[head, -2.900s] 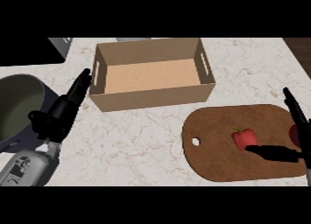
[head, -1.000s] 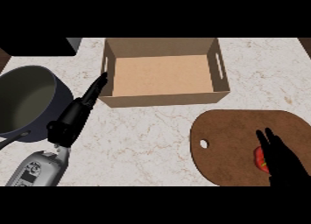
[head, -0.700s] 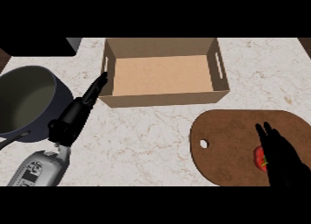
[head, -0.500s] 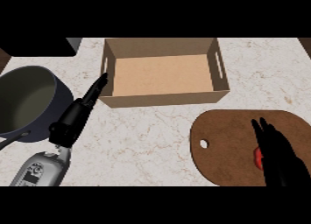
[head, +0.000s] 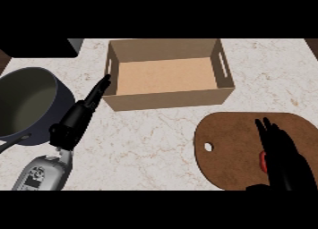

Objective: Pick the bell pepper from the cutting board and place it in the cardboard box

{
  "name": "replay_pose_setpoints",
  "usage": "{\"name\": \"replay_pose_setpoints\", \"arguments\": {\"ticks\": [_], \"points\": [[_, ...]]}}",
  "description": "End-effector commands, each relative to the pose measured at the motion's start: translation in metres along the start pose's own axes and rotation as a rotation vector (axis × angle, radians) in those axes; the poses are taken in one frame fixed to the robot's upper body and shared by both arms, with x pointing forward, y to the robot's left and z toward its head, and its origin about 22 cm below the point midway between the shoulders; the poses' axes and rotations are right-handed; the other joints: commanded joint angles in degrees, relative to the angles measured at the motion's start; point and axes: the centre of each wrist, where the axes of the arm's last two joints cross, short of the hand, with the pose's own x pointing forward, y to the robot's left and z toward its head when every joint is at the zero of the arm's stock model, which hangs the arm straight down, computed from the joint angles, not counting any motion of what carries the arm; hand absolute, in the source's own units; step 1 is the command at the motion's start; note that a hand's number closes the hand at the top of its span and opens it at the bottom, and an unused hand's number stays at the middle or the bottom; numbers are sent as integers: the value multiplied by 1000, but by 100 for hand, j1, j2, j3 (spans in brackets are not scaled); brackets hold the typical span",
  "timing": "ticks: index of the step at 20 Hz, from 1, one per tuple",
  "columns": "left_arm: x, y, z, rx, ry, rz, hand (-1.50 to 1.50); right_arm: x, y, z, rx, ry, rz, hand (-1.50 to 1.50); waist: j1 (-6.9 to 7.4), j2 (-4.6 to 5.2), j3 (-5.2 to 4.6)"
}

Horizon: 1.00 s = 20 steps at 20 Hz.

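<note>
1. Lying on the brown board (head: 234, 143), the red pepper (head: 262, 161) shows only as a thin strip, because the right robot hand (head: 285, 156) is on top of it.
2. The right robot hand comes in from the bottom edge on the right. Its black fingers (head: 267, 129) point up the board, close together and mostly straight.
3. I cannot tell if that hand has got hold of the pepper or is only lying over it. The fingers do not look curled round it.
4. The board sits on the pale, marbled surface (head: 154, 147) at the lower right. It has a small hole (head: 208, 146) near its left edge.
5. The box (head: 168, 74) stands higher up in the middle, well apart from the pepper. It is open at the top, and you can see its tan floor. There is a slot in its right wall.
6. The left robot hand (head: 79, 118) is at the left, with its grey arm (head: 42, 172) below it. Its fingers are straight and hold nothing. The fingertips (head: 105, 81) reach just beside the lower left corner of the box.
7. A dark pot (head: 22, 107) sits at the far left, right next to the left robot hand.
</note>
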Motion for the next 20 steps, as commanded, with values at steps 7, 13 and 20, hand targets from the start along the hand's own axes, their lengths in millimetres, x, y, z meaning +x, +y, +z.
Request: {"name": "replay_pose_setpoints", "arguments": {"ticks": [7,13,20], "points": [[-12,8,9,-18,49,10,0,-10,31,-20,72,28,30,-150,8,22,-14],[-2,9,-9,-17,24,18,0,-14,41,-39,75,41,27,-150,11,27,-13],[-18,-3,17,-20,44,21,0,-26,26,-20,67,70,106,-150,3,18,-15]]}}
